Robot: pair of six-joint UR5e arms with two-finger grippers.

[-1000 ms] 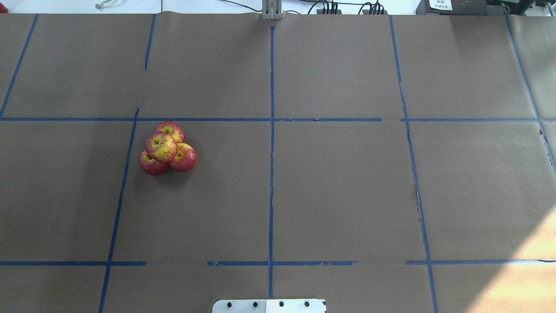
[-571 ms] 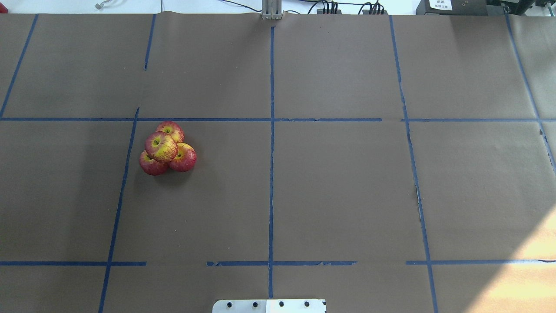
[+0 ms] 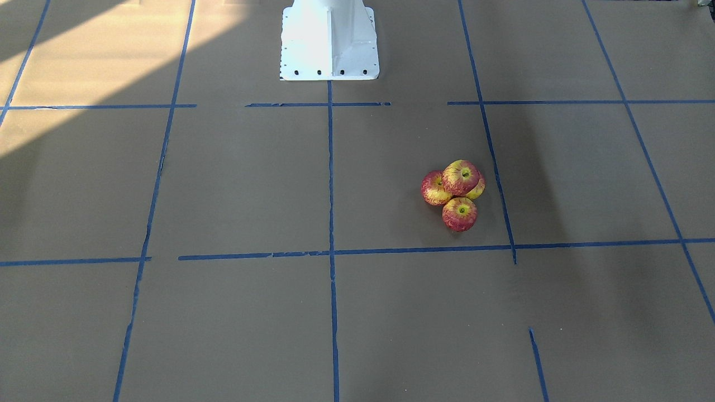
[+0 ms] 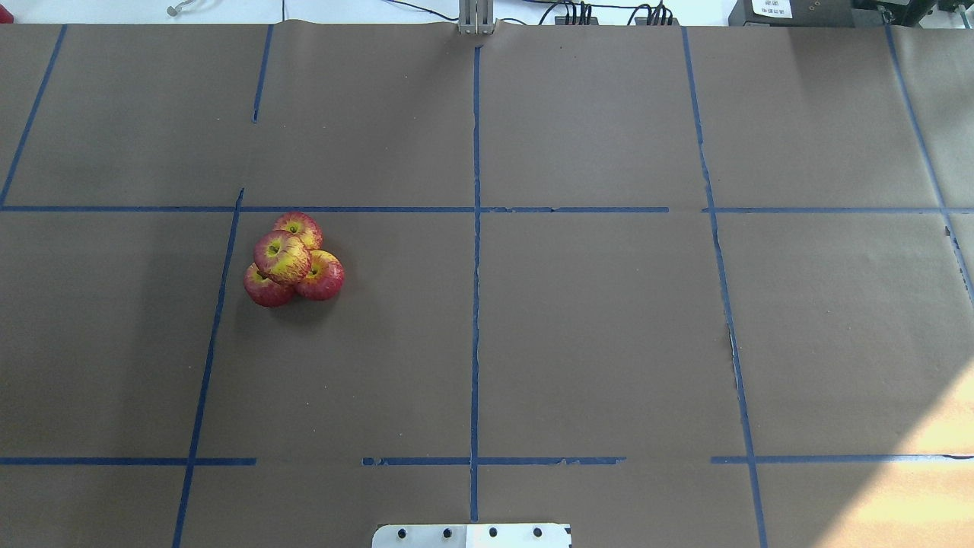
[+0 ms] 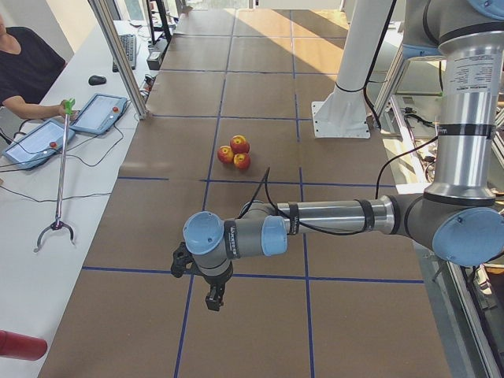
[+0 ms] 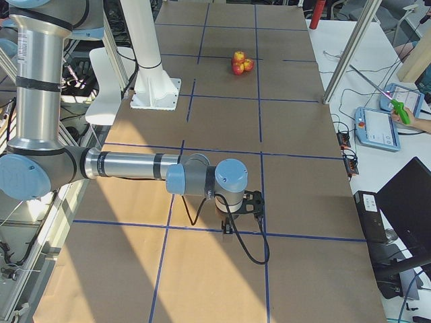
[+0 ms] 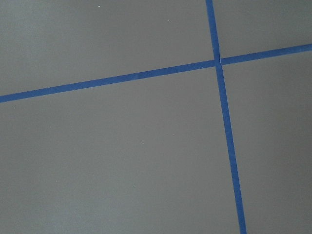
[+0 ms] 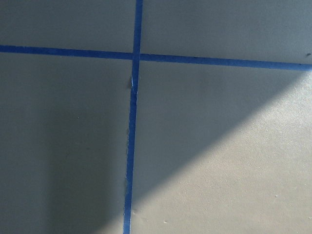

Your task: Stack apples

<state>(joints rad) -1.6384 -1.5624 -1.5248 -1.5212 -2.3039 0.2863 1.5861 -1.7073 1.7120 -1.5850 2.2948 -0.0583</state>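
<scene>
Four red and yellow apples sit in one pile on the brown paper-covered table. One apple (image 4: 282, 257) rests on top of three others (image 4: 323, 278) that touch each other. The pile also shows in the front-facing view (image 3: 461, 177), the left view (image 5: 238, 150) and the right view (image 6: 240, 62). My left gripper (image 5: 213, 301) hangs over the table far from the pile, and it is open. My right gripper (image 6: 227, 229) hangs over the opposite end, and it is open too. Both wrist views show only paper and blue tape.
Blue tape lines (image 4: 475, 251) divide the table into squares. The white robot base (image 3: 329, 39) stands at the robot's edge. An operator's side table with tablets (image 5: 102, 114) and a grabber tool (image 5: 61, 169) runs along the far side. A sunlight patch (image 4: 913, 472) lies at the right.
</scene>
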